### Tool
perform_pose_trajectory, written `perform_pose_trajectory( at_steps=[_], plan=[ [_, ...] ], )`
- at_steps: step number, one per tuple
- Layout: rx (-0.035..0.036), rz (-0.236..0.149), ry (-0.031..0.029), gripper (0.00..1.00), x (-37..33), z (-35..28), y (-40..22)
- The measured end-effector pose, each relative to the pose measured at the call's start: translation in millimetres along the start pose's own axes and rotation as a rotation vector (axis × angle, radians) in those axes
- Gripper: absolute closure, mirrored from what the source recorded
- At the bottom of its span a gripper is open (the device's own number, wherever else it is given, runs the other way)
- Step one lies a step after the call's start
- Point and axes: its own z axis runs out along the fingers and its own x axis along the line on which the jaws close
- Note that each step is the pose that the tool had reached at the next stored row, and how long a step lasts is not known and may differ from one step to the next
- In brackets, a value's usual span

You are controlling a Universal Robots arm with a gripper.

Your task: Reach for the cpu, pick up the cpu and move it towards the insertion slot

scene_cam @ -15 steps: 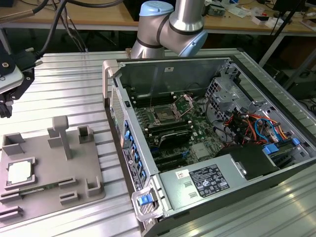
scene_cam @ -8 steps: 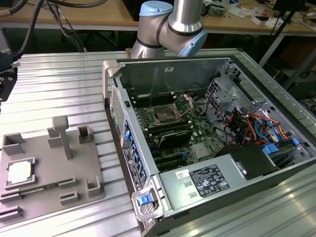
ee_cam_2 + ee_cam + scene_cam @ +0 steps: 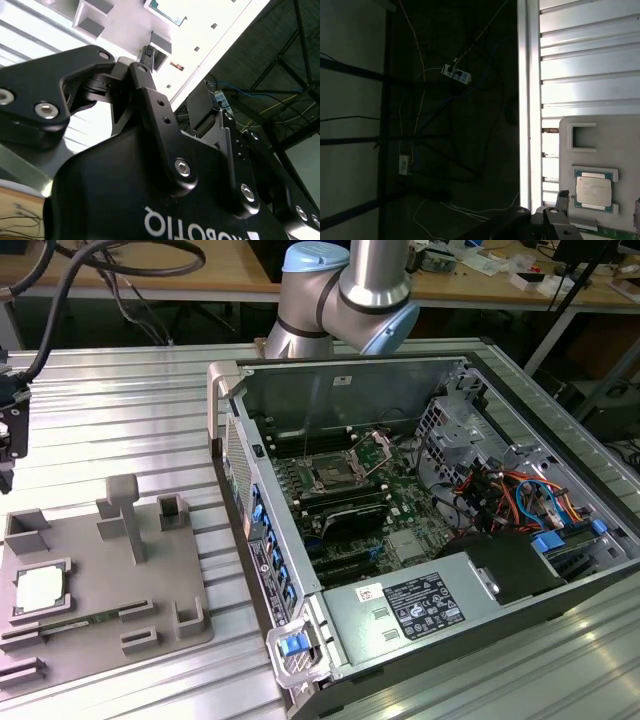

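The flat, square, silvery, green-rimmed cpu (image 3: 593,190) lay ungrasped in its grey plastic holder (image 3: 100,575), close beneath the jaws, which were about half open. We feared an off-centre descent might strike the holder's walls.

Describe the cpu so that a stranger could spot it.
On the ribbed metal table, beside the open computer case, lies a grey holder plate at the exterior view's left. The cpu sits in its square pocket: a flat silvery square, unlike the long green memory stick next to it.
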Motion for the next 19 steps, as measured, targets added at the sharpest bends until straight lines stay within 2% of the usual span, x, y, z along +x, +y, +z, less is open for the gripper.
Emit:
perform_pose_trajectory(
  at_steps=[5, 7, 9, 11, 13, 19],
  plan=[
    [-0.0001, 0.0, 0.0058, 0.45, 2.2, 11.1, -5.8],
    [-0.0003, 0.0, 0.0134, 0.45, 2.4, 15.4, -8.9],
    [-0.0004, 0.001, 0.0261, 0.45, 2.4, 16.7, -10.0],
    [-0.0004, 0.001, 0.0271, 0.45, 2.5, 16.7, -10.0],
    [-0.0006, 0.001, 0.0308, 0.45, 2.4, 16.8, -10.1],
    [-0.0006, 0.001, 0.0313, 0.45, 2.4, 16.8, -10.1]
  ],
)
